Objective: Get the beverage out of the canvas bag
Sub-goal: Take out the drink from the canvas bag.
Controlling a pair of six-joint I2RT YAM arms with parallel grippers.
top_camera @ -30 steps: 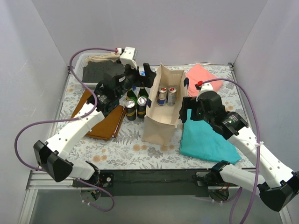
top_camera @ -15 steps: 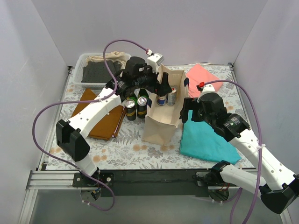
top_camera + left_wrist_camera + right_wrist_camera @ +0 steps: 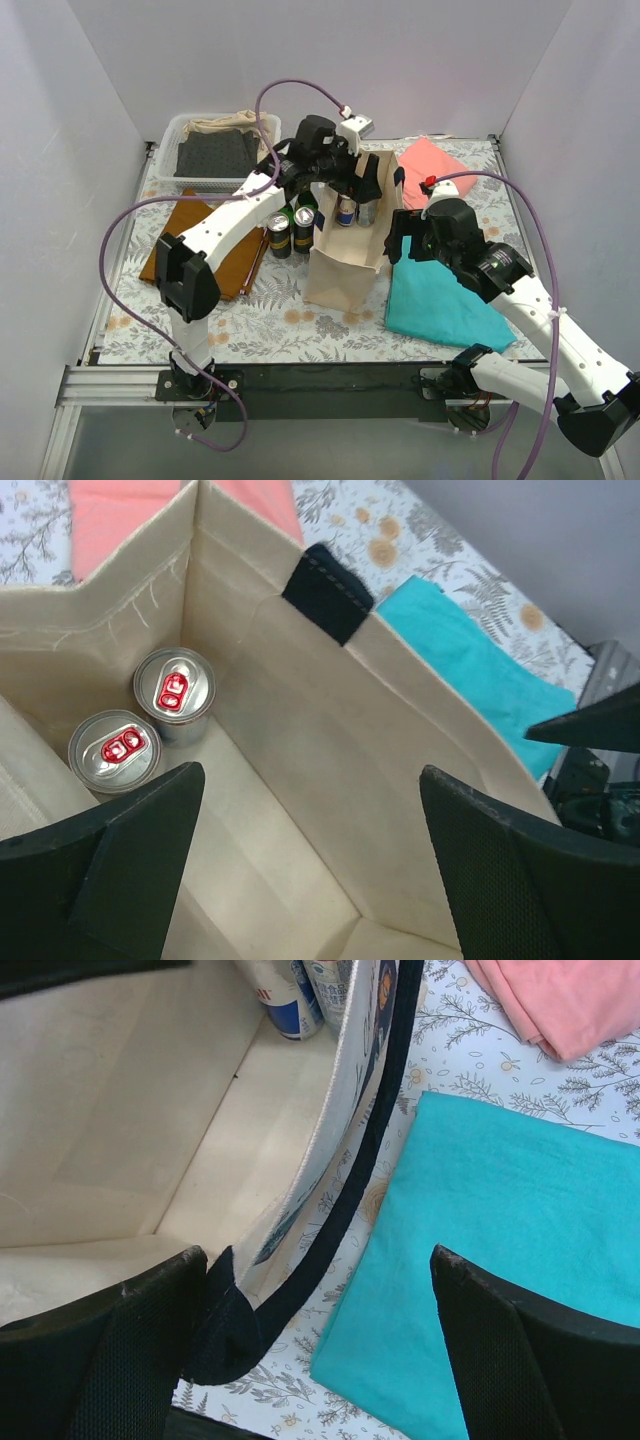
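From above, the left arm (image 3: 235,212) is covering the tops of the cans (image 3: 346,210) inside the canvas bag (image 3: 345,270). In the right wrist view, the top edge is cutting the cans off, so only their bottoms are showing. Their words are looking too tiny to read.
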